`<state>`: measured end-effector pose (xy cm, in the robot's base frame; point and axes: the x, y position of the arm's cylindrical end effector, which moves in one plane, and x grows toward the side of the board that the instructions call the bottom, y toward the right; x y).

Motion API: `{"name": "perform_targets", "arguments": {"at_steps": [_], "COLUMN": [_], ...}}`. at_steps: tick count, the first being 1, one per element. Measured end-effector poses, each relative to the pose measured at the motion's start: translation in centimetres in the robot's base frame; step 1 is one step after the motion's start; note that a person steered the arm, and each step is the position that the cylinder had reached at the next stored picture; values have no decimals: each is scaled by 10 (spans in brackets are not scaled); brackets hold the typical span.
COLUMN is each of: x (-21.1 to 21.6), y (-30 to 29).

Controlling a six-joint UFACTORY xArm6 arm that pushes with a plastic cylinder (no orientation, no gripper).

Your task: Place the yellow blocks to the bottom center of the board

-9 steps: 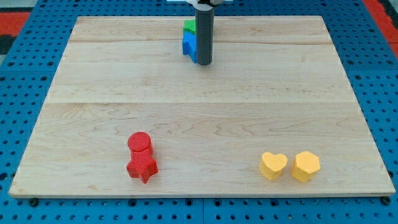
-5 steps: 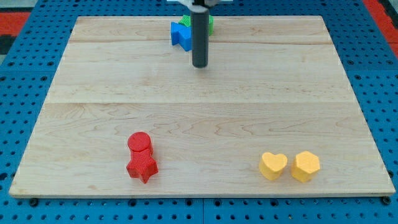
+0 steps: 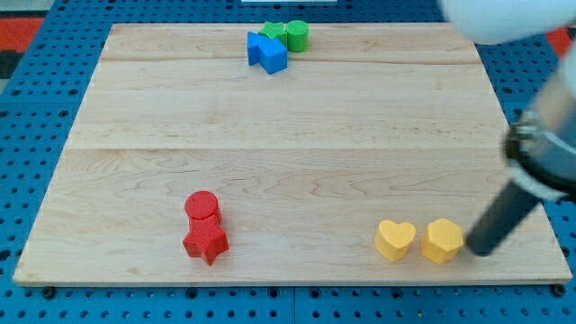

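In the camera view, my tip (image 3: 478, 251) rests on the wooden surface (image 3: 288, 135) near the view's bottom right. There are no fingers on this arm, only the straight dark rod, so nothing is apart, together or clamped.

Just to the view's left of my tip sits the yellow hexagon block (image 3: 443, 240); whether the rod actually touches it or stands a hair off I cannot tell. One place further to the view's left, touching or almost touching the hexagon, lies the yellow heart block (image 3: 395, 240). Both yellow blocks are close to the bottom edge, right of the middle.

Far to the view's left of my tip, also low on the surface, the red cylinder block (image 3: 202, 205) stands directly above the red star block (image 3: 206, 241), the two pressed together.

Well away toward the view's top, left of my tip, a cluster sits at the top edge: the blue block (image 3: 267, 52), with the green block (image 3: 274, 32) behind it and the green cylinder block (image 3: 296, 35) at its right.
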<state>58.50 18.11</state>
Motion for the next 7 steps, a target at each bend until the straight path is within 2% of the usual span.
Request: {"name": "perform_targets", "arguments": {"at_steps": [1,2,3,4,6,7], "x": [-14,-13,-4,5,-11,10], "y": [-71,-96,-69,-105,-189,-161]}}
